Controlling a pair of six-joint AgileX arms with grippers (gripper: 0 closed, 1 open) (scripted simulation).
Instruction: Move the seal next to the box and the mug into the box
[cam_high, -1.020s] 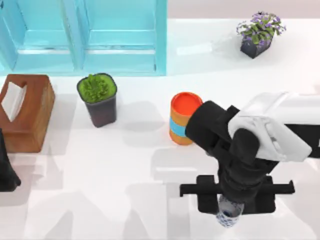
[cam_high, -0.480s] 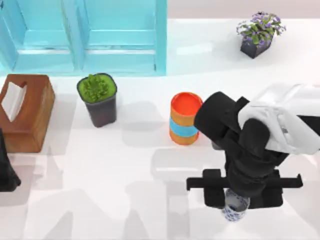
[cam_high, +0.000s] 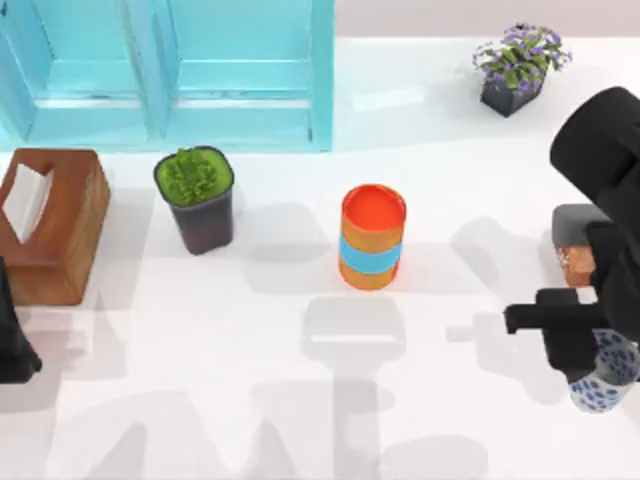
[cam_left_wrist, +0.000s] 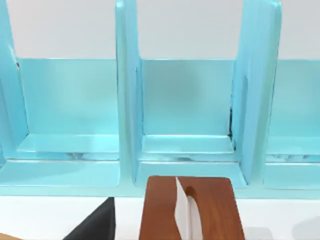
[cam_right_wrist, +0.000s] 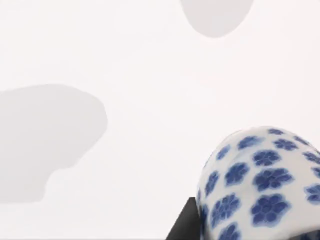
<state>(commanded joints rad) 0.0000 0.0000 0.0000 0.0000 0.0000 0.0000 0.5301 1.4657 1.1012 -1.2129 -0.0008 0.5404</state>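
While my left arm sits parked at the table's left edge, the top view shows my right gripper (cam_high: 603, 372) near the right edge, closed on the small white blue-flowered porcelain mug (cam_high: 605, 375), just beside the small reddish-brown stone seal (cam_high: 577, 265). In the left wrist view stands the turquoise box (cam_left_wrist: 185, 145). In the right wrist view the mug (cam_right_wrist: 260, 185) hangs over the white table (cam_right_wrist: 125, 60).

White mug (cam_right_wrist: 260, 185) with blue flowers; reddish-brown seal (cam_high: 578, 266); orange, blue-banded cylinder (cam_high: 372, 238).

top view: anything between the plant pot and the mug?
Yes. In the top view the orange cylinder stands between the green plant pot and the mug, which the right gripper holds at the table's right edge.
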